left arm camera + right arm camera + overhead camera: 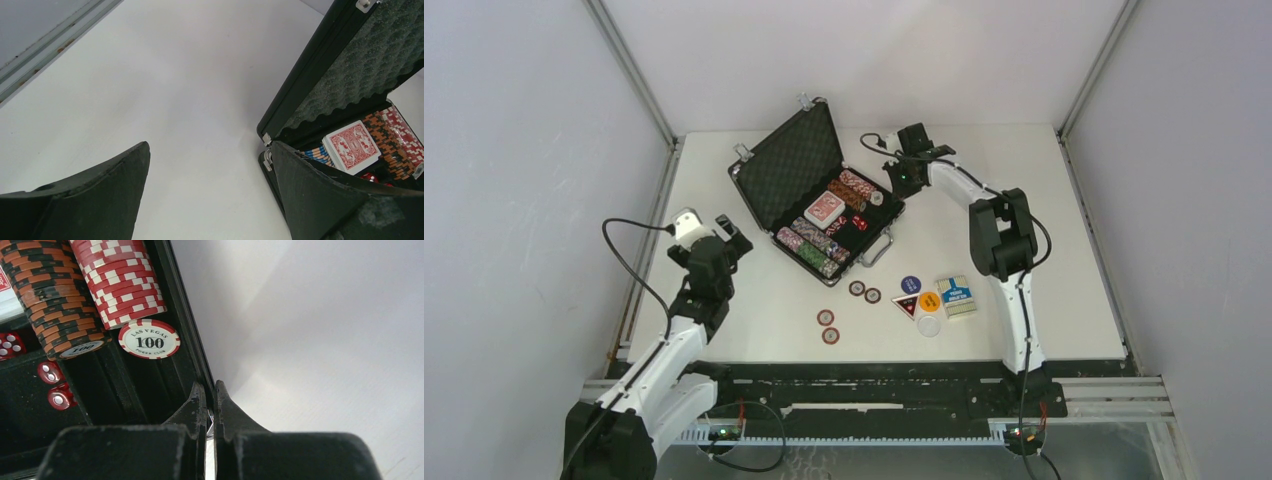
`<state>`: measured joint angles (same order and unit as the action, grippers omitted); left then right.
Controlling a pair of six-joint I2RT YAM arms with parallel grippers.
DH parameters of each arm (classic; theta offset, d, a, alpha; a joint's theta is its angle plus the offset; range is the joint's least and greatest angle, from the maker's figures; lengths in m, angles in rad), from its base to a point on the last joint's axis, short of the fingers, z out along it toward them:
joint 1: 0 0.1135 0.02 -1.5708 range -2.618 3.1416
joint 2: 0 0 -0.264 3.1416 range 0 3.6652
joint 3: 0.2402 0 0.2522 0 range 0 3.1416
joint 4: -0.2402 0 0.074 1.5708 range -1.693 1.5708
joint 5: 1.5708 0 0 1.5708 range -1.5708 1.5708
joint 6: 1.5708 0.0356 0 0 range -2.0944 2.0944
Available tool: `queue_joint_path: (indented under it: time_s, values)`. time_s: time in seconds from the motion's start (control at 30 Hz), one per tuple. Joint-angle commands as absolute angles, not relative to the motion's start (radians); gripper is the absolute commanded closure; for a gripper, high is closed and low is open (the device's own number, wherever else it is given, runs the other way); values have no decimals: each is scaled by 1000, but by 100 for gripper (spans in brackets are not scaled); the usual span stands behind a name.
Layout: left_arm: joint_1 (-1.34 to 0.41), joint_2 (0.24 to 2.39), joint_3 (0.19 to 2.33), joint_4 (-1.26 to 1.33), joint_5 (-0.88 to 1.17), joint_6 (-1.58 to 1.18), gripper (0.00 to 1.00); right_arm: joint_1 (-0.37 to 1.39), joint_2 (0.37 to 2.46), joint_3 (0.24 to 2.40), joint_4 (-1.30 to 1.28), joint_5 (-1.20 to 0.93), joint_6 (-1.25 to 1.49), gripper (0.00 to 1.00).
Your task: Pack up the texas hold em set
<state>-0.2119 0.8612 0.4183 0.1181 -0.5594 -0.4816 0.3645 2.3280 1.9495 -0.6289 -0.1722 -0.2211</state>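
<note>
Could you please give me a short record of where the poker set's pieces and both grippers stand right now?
case: open on the table, lid raised
inside case: chip rows, red deck, red dice
on table: four loose chips, blue deck, dealer buttons
left gripper: open, empty, left of case
right gripper: shut, at case's edge beside a red 100 chip

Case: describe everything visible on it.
The case is black with silver edges, open, its lid tilted back showing grey egg-crate foam and two latches. A metal handle fronts it. It sits diagonally on the table, holding chip rows, a red deck and red dice. The right gripper, shut, is at its right edge.
</note>
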Motion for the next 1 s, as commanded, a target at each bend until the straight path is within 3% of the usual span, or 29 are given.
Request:
queue_joint_path:
  time_s: [0.0,0.2,0.57,0.97]
  values:
    - [-210,849,399,162,-525,-510,5,345,2248,1859,-641,-111,-59,100]
    - [-212,960,413,245,-459,-594,10,310,2191,1763,-608,-128,12,100]
    - [-212,1146,599,204,-513,-580,11,311,2048,1520,-522,-132,31,100]
    - [-210,1360,823,131,-473,-552,18,370,1987,1432,-510,-120,21,100]
